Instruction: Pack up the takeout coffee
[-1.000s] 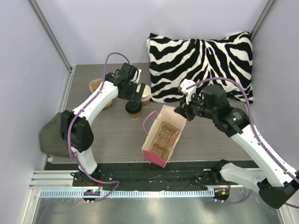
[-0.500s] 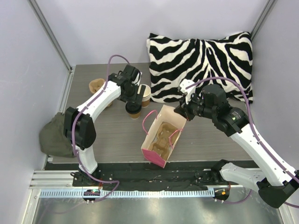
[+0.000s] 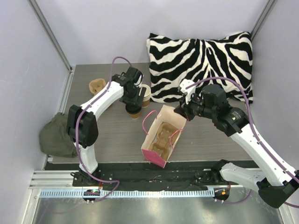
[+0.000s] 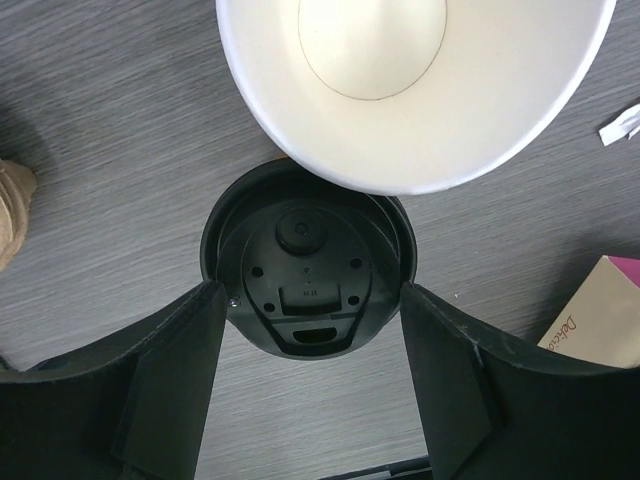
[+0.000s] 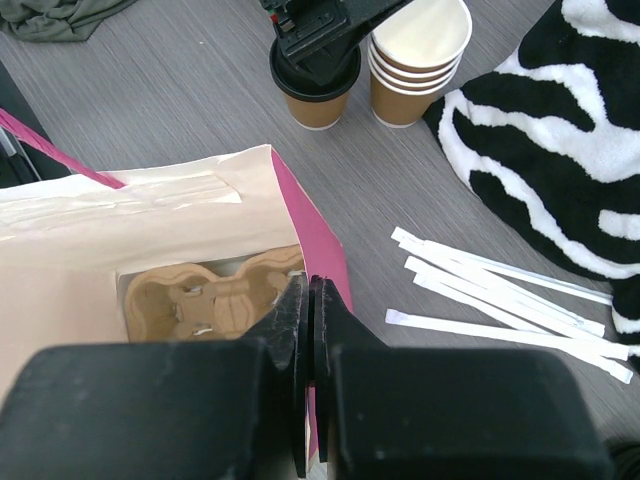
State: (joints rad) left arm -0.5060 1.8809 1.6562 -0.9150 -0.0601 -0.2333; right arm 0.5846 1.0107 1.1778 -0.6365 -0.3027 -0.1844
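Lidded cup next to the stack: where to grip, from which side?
Probably from straight above, across the lid rim: the cup stands upright and round. Clamp the two sides clear of the stack, which crowds one side.

Overhead view, close wrist views, cups [image 3: 145, 95] shared

Tabletop [image 3: 117, 135]: was grey with a wood grain.
Paper bag [image 5: 150, 220]: was pale tan, with pink side folds and handles.
Cup carrier [image 5: 215, 300], inside the bag: was tan.
Lidded cup [image 5: 315, 108], beyond the bag: was kraft-brown.
Lid [image 4: 305, 265]: was black.
Cup stack [image 5: 415, 70], beyond the bag: was brown outside and cream-white inside.
Pillow [image 3: 201, 60], beyond the bag: had black-and-white zebra stripes.
Cloth [image 3: 53, 135], left of the bag: was olive green.
Paper sticks [image 5: 500, 290], right of the bag: were white.
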